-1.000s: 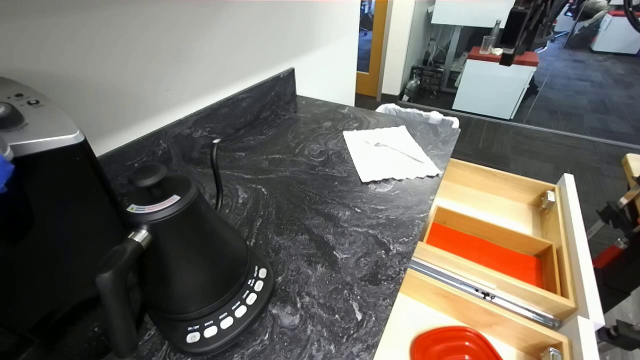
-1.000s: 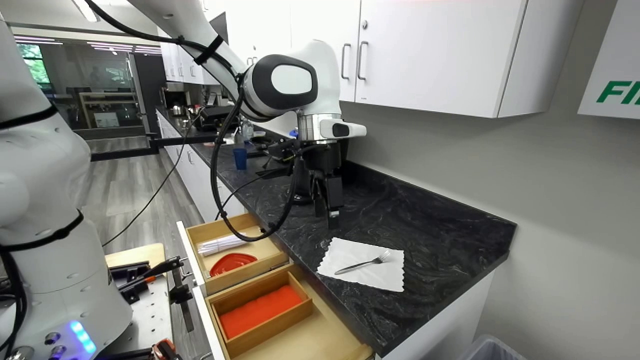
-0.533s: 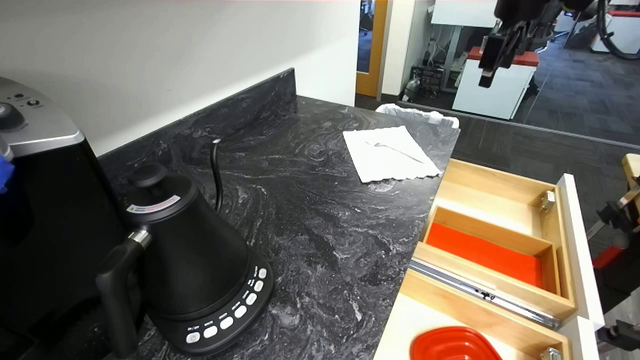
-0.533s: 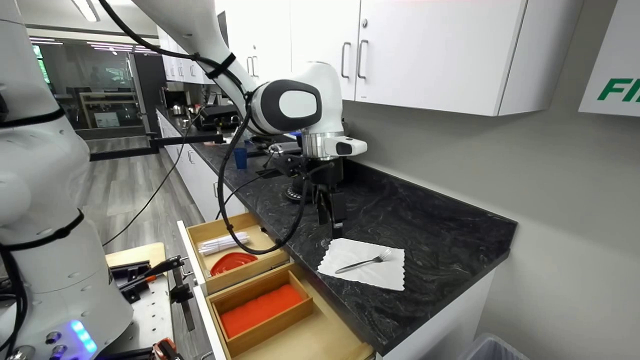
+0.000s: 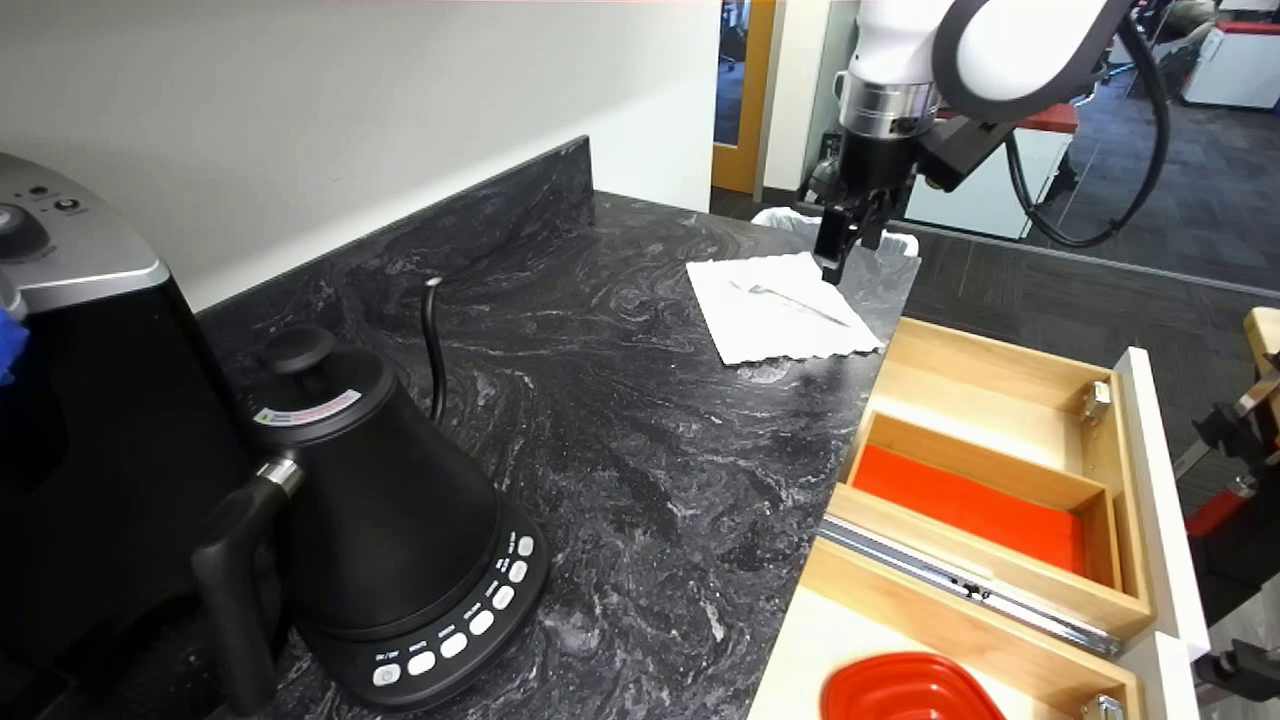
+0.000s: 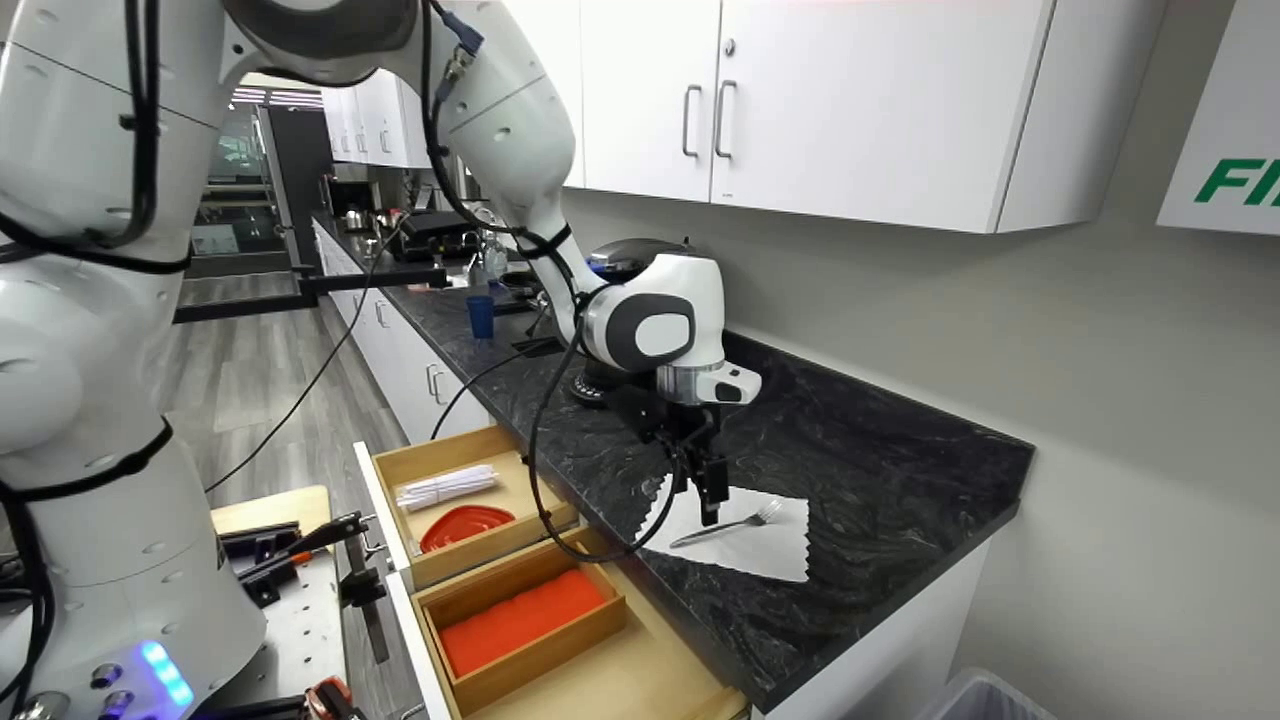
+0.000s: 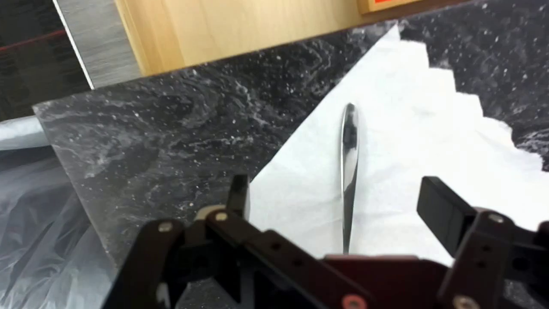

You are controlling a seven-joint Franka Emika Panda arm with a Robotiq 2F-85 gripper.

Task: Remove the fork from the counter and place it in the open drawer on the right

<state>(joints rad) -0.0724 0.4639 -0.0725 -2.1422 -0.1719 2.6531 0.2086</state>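
My fingers stand wide apart above the paper. On it, below the gap between them, lies the fork, its handle pointing ahead of them toward the drawer, which is open beyond the edge of the tabletop. In the wrist view, the bin is left of my fingers.

Shiny fork flat on white paper, black veined counter, open light-wood drawer

A black kettle stands near a silver-topped machine
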